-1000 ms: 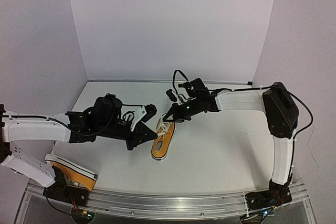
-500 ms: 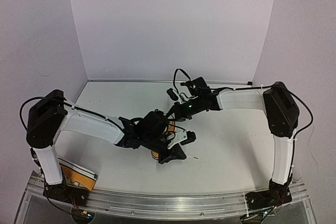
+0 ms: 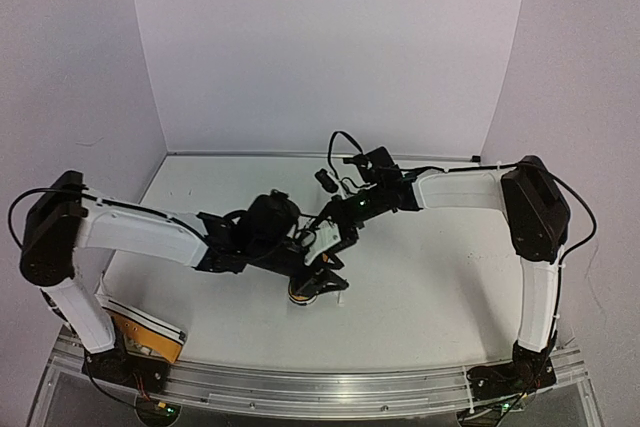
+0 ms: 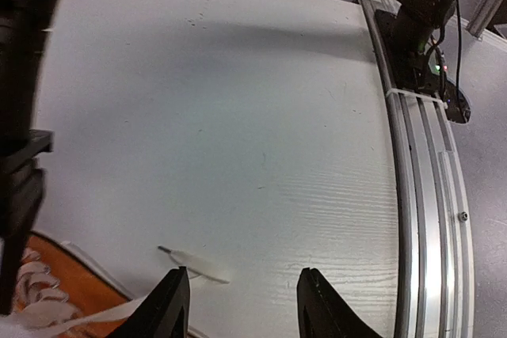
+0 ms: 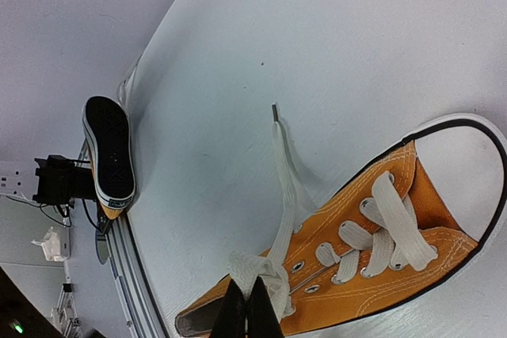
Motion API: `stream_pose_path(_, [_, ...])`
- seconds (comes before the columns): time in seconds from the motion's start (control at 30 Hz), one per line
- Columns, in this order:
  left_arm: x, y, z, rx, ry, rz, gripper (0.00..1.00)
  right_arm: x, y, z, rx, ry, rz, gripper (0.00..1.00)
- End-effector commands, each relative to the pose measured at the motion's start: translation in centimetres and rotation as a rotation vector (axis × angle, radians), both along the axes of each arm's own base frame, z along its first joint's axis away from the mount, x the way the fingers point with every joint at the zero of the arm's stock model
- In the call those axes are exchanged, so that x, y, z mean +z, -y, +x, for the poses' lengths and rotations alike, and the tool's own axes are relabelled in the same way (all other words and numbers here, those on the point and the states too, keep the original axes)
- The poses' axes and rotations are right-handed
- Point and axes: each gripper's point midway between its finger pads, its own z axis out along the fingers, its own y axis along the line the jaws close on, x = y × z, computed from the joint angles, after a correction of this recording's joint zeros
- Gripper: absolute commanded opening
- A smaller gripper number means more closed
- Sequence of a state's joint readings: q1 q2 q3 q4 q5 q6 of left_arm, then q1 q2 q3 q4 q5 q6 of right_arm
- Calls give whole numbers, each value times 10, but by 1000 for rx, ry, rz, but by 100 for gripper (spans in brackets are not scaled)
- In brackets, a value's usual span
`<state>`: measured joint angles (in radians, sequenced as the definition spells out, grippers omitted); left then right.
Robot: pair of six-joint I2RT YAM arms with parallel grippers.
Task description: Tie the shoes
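One orange shoe point(image 5: 380, 275) with white laces lies mid-table, mostly hidden under my left arm in the top view, where only a bit of the shoe point(image 3: 298, 294) shows. My right gripper point(image 5: 245, 314) is shut on a bunched loop of its lace point(image 5: 265, 271) by the top eyelets; from above, the right gripper point(image 3: 328, 221) is just behind the shoe. My left gripper point(image 4: 244, 306) stands open over bare table at the shoe's right side, nothing between its fingers. A loose lace end point(image 4: 190, 263) lies just ahead of its left finger. The second shoe point(image 3: 145, 332) lies at the near left corner, on its side.
An aluminium rail point(image 3: 330, 387) runs along the near table edge. The right arm's base point(image 4: 420, 21) stands on that rail. White walls close off the back and both sides. The second shoe's black sole point(image 5: 109, 152) faces the right wrist camera.
My left arm swung in from the left over the middle shoe, and its jaws have just come apart. The right gripper has kept its hold on the lace and has not moved.
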<state>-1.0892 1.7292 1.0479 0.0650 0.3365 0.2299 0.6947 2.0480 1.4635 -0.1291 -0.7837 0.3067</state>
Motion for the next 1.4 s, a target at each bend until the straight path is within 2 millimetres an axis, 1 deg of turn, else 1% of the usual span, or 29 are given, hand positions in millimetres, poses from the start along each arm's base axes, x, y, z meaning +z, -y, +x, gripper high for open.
stream_pose_path(0.0, [69, -50, 39, 206, -12, -231, 49, 13, -17, -8, 41, 20, 30, 0])
stream_pose_path(0.03, [80, -61, 45, 243, -12, -272, 49, 12, -20, -9, 43, 18, 30, 0])
stream_pose_path(0.07, [77, -73, 49, 283, -17, -279, 49, 12, -23, -10, 46, 18, 29, 0])
stream_pose_path(0.1, [79, -82, 51, 320, -3, -289, 51, 11, -26, -11, 48, 18, 28, 0])
stream_pose_path(0.2, [78, -111, 67, 491, 14, -297, 58, 10, -36, -12, 52, 21, 26, 0])
stream_pose_path(0.23, [73, -123, 77, 569, 23, -282, 59, 9, -38, -13, 54, 21, 23, 0])
stream_pose_path(0.33, [58, -148, 97, 716, -1, -236, 59, 4, -45, -16, 61, 13, 10, 2])
stream_pose_path(0.43, [43, -166, 111, 795, -64, -228, 58, -2, -52, -21, 72, 5, -6, 3])
stream_pose_path(0.47, [37, -169, 114, 804, -91, -225, 58, -5, -55, -24, 78, 2, -14, 4])
stream_pose_path(0.53, [26, -169, 118, 802, -141, -215, 57, -10, -58, -29, 91, -2, -30, 7])
stream_pose_path(0.6, [16, -162, 118, 773, -179, -201, 57, -14, -59, -32, 99, -5, -47, 10])
stream_pose_path(0.67, [5, -154, 117, 735, -217, -188, 57, -10, -57, -33, 99, 0, -53, 17])
stream_pose_path(0.73, [-1, -146, 116, 698, -251, -196, 57, -1, -54, -34, 100, 18, -58, 25])
stream_pose_path(0.83, [-2, -137, 113, 640, -291, -230, 59, 20, -46, -35, 90, 62, -68, 37])
stream_pose_path(0.9, [-1, -131, 111, 606, -311, -250, 60, 37, -41, -37, 92, 94, -63, 41])
stream_pose_path(0.93, [0, -129, 111, 593, -314, -258, 60, 43, -37, -37, 89, 107, -65, 43])
stream_pose_path(0.97, [-1, -127, 111, 582, -321, -261, 60, 52, -32, -37, 83, 123, -59, 44])
stream_pose_path(1.03, [-2, -124, 112, 567, -331, -267, 59, 62, -23, -31, 64, 139, -54, 44])
stream_pose_path(1.1, [-4, -121, 115, 555, -339, -274, 59, 65, -12, -21, 37, 147, -58, 43])
stream_pose_path(1.17, [-5, -122, 120, 560, -342, -283, 59, 62, -4, -11, 15, 152, -77, 42])
stream_pose_path(1.23, [-6, -125, 126, 569, -350, -295, 58, 55, -1, -4, 10, 162, -118, 39])
stream_pose_path(1.37, [-15, -125, 133, 557, -375, -293, 55, 33, -3, 2, 28, 153, -171, 35])
